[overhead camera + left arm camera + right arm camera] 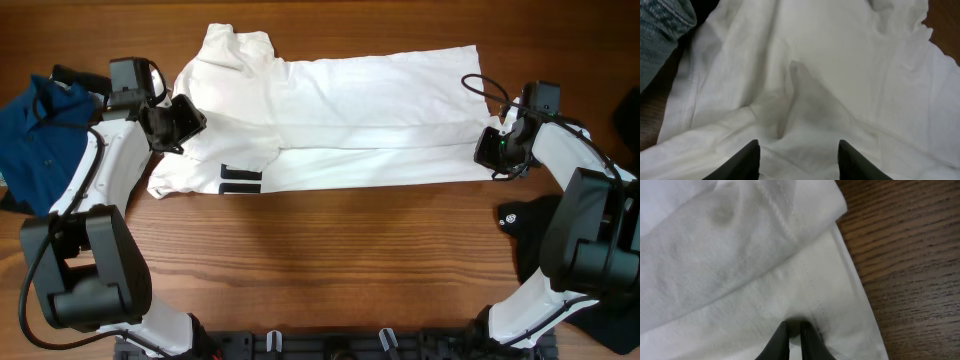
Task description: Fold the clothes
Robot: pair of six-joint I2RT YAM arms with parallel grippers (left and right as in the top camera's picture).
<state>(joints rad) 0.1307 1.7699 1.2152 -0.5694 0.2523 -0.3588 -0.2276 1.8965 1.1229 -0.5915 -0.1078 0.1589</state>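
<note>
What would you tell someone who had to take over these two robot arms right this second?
Left gripper: open, over the left end of the white T-shirt, holding nothing.
Right gripper: shut, apparently pinching the shirt's hem edge.
Things: the shirt lies stretched across the table, its near side seemingly folded in. A blue garment lies at the left, a black garment at the right.
Left to do: fold the shirt crosswise, then the others.
</note>
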